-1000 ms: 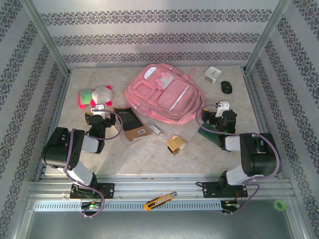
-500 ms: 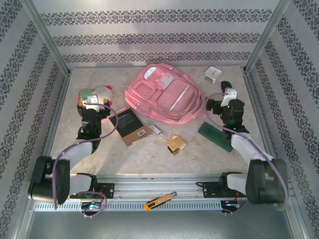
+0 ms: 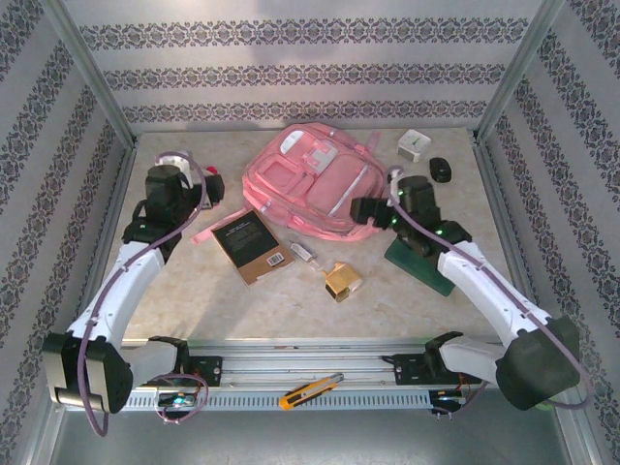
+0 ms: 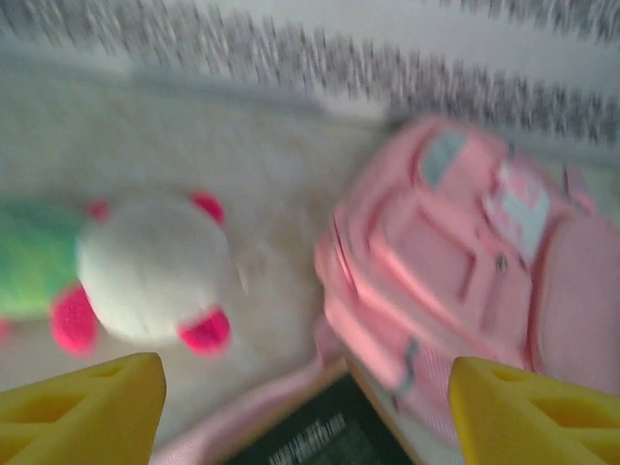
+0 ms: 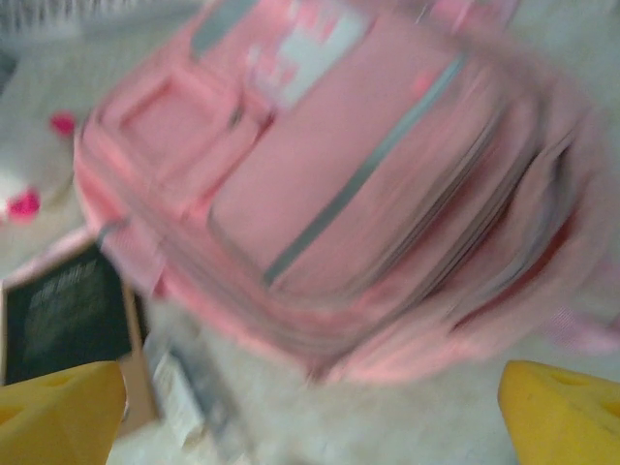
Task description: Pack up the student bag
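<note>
The black booklet (image 3: 247, 235) bears white lettering (blurred, unreadable).

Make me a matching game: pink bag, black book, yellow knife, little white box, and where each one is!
Things: 1 student bag; 2 black book; 3 yellow utility knife; 4 white box.
Places: A on the metal rail, near edge; B right of the bag, far edge; C middle back of the table; D just in front of the bag.
Pairs: 1-C, 2-D, 3-A, 4-B.
</note>
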You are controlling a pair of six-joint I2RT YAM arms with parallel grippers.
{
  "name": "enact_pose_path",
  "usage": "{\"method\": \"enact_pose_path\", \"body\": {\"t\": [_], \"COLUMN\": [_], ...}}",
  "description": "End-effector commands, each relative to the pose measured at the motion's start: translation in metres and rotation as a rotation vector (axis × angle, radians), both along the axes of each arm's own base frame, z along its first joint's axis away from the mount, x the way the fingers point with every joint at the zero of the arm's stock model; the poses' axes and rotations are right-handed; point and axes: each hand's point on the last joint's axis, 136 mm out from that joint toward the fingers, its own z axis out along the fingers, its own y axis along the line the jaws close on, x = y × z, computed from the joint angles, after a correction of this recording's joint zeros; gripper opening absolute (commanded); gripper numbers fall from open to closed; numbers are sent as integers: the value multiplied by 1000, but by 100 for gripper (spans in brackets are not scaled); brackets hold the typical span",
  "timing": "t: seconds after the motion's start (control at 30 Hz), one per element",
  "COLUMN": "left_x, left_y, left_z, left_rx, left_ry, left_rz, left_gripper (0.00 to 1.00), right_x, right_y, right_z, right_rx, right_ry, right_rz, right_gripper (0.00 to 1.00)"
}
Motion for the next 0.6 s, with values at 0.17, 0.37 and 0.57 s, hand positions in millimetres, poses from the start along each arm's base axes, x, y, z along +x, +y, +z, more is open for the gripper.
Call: {"method": "enact_pose_path", "body": {"t": [0.17,0.37,0.57], "left_x": [-47,-53,-47], "left_y": [-45,-53,-59], "left_z": [-100,-120,-116], "left_rx": [-274,-324,-343], "left_ry": [344,388,373], "left_rz": [-91,-102,-120], "left_gripper": [72,71,68], "right_x": [-52,-44,-5], "right_y": [15,-10,-39], "right_z": [-67,-71,-60], "right_rx": [99,227,331], "right_ry": [260,281,272], "right_rz": [-38,-133,-224], "right_gripper": [94,87,74]}}
